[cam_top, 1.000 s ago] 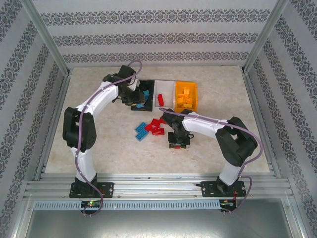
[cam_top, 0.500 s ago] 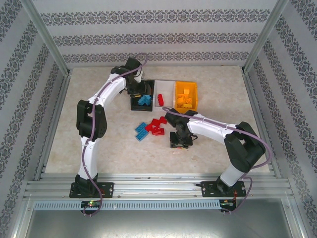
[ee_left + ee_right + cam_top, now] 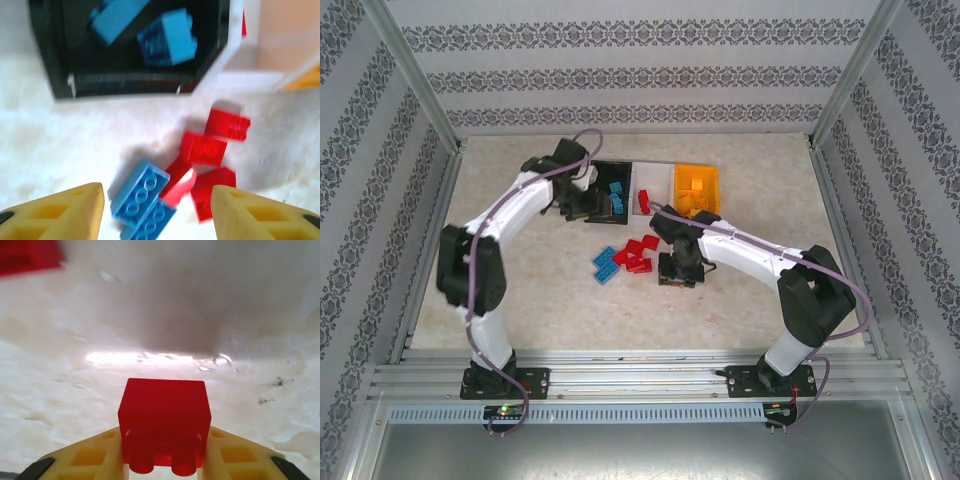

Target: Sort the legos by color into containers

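Black bin (image 3: pixel 125 84): at least two blue bricks (image 3: pixel 167 42) inside
White bin (image 3: pixel 653 175): one red brick (image 3: pixel 642 203) in it, little else visible
Orange bin (image 3: pixel 698 168): yellow bricks (image 3: pixel 695 195) piled in; none loose on the table (image 3: pixel 550 290)
Loose, just in front of the bins: two blues (image 3: pixel 142 197) and a cluster of reds (image 3: pixel 210 150), touching one another
Left gripper (image 3: pixel 157 202): fingers apart, empty, above the front left corner of the black bin
Right gripper (image 3: pixel 165 460): clamped on a red (image 3: pixel 165 425), low over the table, near the cluster
Judgement: yellow done, blue mostly done, red barely started; well past halfway
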Robot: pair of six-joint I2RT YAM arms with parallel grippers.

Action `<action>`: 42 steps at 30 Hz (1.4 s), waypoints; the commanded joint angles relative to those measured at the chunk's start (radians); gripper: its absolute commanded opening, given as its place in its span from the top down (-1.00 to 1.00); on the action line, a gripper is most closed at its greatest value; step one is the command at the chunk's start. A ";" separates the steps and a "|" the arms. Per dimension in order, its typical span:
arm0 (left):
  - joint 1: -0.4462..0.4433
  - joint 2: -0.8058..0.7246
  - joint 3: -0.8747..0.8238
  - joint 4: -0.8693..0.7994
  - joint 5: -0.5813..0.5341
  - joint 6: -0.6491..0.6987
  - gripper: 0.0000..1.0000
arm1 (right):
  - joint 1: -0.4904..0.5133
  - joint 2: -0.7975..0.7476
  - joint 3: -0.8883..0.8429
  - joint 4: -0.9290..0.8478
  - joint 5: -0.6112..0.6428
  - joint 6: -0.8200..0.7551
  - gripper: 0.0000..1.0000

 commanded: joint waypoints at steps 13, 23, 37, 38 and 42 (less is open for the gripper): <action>0.006 -0.462 -0.659 0.141 0.134 -0.107 -0.27 | -0.177 0.411 0.738 -0.187 0.006 -0.187 0.36; 0.002 -0.553 -0.700 0.068 0.115 -0.077 -0.51 | -0.216 0.708 1.183 -0.359 -0.018 -0.222 0.12; -0.026 -0.486 -0.647 0.069 0.115 -0.038 -0.56 | -0.224 0.601 1.048 -0.315 -0.025 -0.210 -0.01; -0.035 -0.473 -0.634 0.062 0.105 -0.026 -0.55 | -0.219 0.571 1.004 -0.292 -0.026 -0.200 -0.01; -0.083 -0.397 -0.574 0.046 0.061 0.026 -0.53 | -0.204 0.437 0.792 -0.189 -0.031 -0.153 -0.05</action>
